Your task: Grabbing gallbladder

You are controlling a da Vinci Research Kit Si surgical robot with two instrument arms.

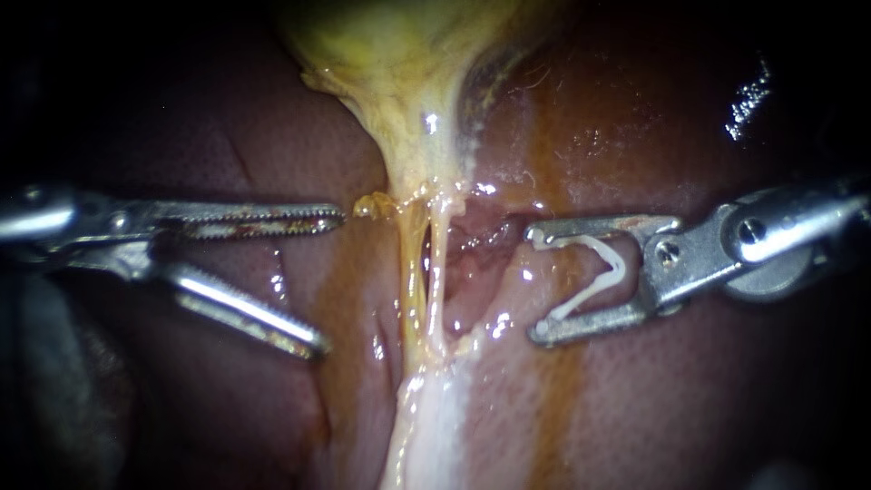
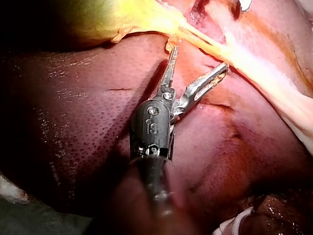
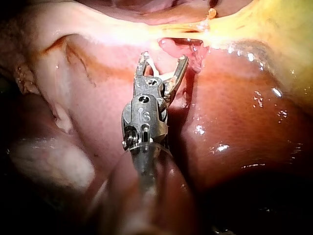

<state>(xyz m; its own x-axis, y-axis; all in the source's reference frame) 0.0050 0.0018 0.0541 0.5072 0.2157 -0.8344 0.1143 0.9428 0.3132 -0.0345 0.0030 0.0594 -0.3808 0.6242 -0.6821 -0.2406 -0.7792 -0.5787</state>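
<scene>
Under everything lies the liver (image 1: 653, 408), dark red and wet, filling the endoscope view; it is the bed the rest lies across. At 12 o'clock sits the gallbladder (image 1: 399, 54), yellow and slack, narrowing toward the centre into a neck. From there thin tubes (image 1: 415, 281) run down to a pale band (image 1: 426, 436) at 6 o'clock. That stretch looks taut, which I take to be why both instruments sit level with it, one on each side.

From 9 o'clock comes the left instrument (image 1: 331, 281), its toothed jaws well apart and holding nothing. The upper jaw's tip is just beside a small yellow tag (image 1: 367, 205) at the neck; whether it touches I cannot tell. My guess is that it is lined up to take the gallbladder there, where the tissue is thin enough to fit between the jaws.

From 3 o'clock comes the right instrument (image 1: 533, 283), short of the tubes. Its jaws are spread wide, but both bear on a white clip (image 1: 617, 263) seated between them, its open mouth facing the tubes.

No dish or tray shows; those jaws are the only holder, and the clip is all they carry. The grab is not yet made.
</scene>
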